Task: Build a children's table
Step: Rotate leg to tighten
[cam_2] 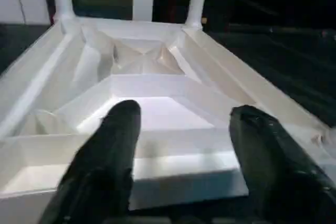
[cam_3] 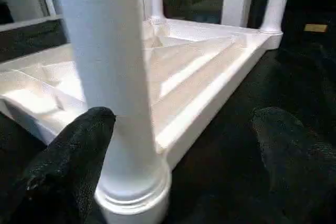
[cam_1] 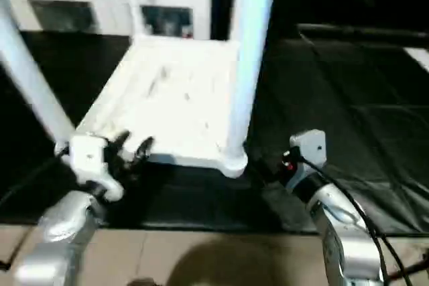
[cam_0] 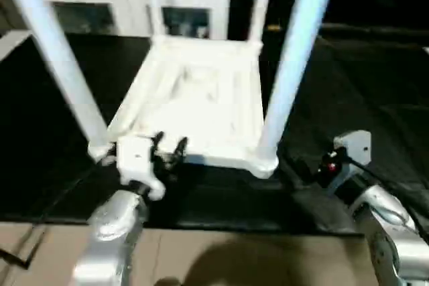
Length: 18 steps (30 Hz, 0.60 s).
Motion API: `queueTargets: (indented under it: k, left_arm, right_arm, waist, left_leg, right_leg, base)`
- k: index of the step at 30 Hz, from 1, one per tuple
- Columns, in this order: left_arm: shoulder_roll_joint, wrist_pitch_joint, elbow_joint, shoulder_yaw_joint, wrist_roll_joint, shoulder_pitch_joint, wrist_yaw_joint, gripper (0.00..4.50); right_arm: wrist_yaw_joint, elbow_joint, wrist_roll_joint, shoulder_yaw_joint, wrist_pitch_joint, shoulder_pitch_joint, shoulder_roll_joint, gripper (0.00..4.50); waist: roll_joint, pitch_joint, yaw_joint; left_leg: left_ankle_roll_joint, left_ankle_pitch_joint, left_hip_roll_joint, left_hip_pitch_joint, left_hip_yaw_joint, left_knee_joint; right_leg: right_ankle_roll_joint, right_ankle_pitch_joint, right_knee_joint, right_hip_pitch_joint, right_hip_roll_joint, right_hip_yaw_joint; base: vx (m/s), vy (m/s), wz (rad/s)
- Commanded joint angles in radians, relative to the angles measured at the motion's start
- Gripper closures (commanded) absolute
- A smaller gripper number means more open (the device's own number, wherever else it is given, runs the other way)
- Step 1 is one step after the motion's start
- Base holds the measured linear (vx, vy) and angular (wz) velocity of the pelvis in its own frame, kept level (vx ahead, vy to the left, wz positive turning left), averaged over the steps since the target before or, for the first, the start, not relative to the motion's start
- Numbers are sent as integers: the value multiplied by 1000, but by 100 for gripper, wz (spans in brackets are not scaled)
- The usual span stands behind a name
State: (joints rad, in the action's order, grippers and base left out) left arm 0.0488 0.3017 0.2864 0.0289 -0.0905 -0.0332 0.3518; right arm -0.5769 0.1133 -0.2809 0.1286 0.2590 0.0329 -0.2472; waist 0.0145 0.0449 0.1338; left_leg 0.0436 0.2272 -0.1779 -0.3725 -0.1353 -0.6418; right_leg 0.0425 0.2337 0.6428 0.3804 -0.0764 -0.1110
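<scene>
Legs up, the children's table (cam_0: 201, 108) lies on its top on the black mat (cam_0: 375, 92), ribbed underside facing me, at twelve o'clock from my arms. Four legs stand in its corner sockets: the near left leg (cam_0: 57, 51) at ten o'clock, the near right leg (cam_0: 295, 58) at one o'clock, two more at the far corners. My left hand (cam_0: 169, 145) sits at the near edge of the tabletop, just beside the near left socket, fingers (cam_2: 107, 156) spread apart with nothing between them. My right hand (cam_3: 178, 156) is open too, beside the base of the near right leg, one finger (cam_3: 73, 156) close against it, though I cannot tell whether it touches. Beyond the table stands a white cabinet (cam_0: 127, 5).
</scene>
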Motion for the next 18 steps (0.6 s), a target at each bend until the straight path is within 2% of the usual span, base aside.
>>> queueTargets:
  k: [1,2,4,5,6,7,8,10,11,12,13,14,16,17,18]
  left_arm:
    - [28,4,-9,-25,-32,40,70,115]
    - [39,9,-13,-29,-36,49,81,104]
    - [61,23,-26,-34,-54,75,116,93]
    - [72,28,-36,-36,-59,89,133,83]
    - [87,30,-53,-40,-58,108,151,83]
    - [108,35,-80,-43,-59,137,177,60]
    - [129,42,-107,-47,-57,163,197,60]
    - [164,66,-141,-67,-60,195,244,53]
    - [193,80,-157,-91,-67,209,302,43]
    - [218,86,-174,-112,-68,223,348,29]
    - [232,89,-184,-125,-67,231,374,29]
    - [247,97,-201,-138,-73,246,406,29]
    - [265,104,-232,-156,-81,270,452,29]
    - [307,87,-302,-200,-64,324,544,29]
    - [307,87,-302,-200,-64,324,544,29]
  right_arm:
    - [-17,-2,-16,13,-5,-1,-21,0]
    - [-19,-5,-16,15,-11,-1,-24,0]
    - [-26,-12,-26,23,-20,0,-28,0]
    - [-31,-14,-30,26,-24,-1,-31,0]
    - [-37,-18,-33,29,-32,-1,-36,0]
    - [-42,-31,-26,35,-63,0,-42,0]
    - [-59,-41,-31,39,-73,0,-51,0]
    - [-99,-42,-52,41,-60,-4,-72,0]
    - [-119,-41,-61,42,-51,-6,-87,0]
    - [-145,-43,-71,42,-43,-7,-102,0]
    - [-160,-45,-78,42,-38,-7,-110,0]
    - [-181,-48,-88,43,-35,-6,-121,0]
    - [-205,-53,-99,44,-31,-3,-136,0]
    - [-252,-56,-103,28,-14,2,-179,0]
    - [-252,-56,-103,28,-14,2,-179,0]
  waist:
    - [0,-45,-26]
    - [-6,-42,-30]
    - [-9,-37,-39]
    - [-15,-34,-50]
    - [-15,-32,-52]
    - [-8,-31,-57]
    - [-13,-34,-65]
    - [-13,-37,-70]
    - [-17,-38,-75]
    - [-17,-38,-75]
    - [-18,-41,-82]
    - [-25,-41,-83]
    - [-20,-50,-81]
    - [-21,-50,-80]
    - [-20,-53,-78]
  left_leg:
    - [-137,44,-96,26,21,105]
    - [-63,158,-77,25,3,114]
    - [-12,239,-68,29,-6,120]
    - [23,291,-61,27,-9,126]
    - [29,298,-60,25,-8,127]
    - [34,312,-57,24,-6,129]
    - [32,307,-51,23,-7,129]
    - [24,291,-52,23,-7,128]
    - [6,249,-50,17,-8,127]
    - [6,249,-50,17,-8,127]
    - [-13,203,-52,11,-9,124]
    - [-20,189,-51,9,-11,122]
    - [-41,130,-51,14,-15,113]
    - [-69,88,-46,11,-18,111]
    - [-76,79,-44,16,-20,107]
  right_leg:
    - [147,37,-75,-25,-60,69]
    - [150,105,-88,-29,-65,78]
    - [137,181,-100,-27,-69,84]
    - [99,278,-112,-27,-73,92]
    - [88,296,-114,-25,-73,95]
    - [80,316,-116,-25,-73,97]
    - [55,346,-122,-27,-75,100]
    - [58,333,-125,-28,-74,101]
    - [72,297,-124,-31,-75,102]
    - [72,297,-124,-31,-75,102]
    - [93,248,-115,-35,-77,103]
    - [100,235,-116,-36,-77,102]
    - [132,159,-106,-35,-78,103]
    - [152,94,-102,-37,-72,100]
    - [156,81,-100,-35,-69,100]
  base:
    - [-37,94,1]
    - [-37,94,1]
    - [-49,56,1]
    - [-51,44,0]
    - [0,0,0]
    - [0,0,0]
    - [0,0,0]
    - [0,0,0]
    - [0,0,0]
    - [0,0,0]
    - [0,0,0]
    - [0,0,0]
    - [0,0,0]
    - [0,0,0]
    - [0,0,0]
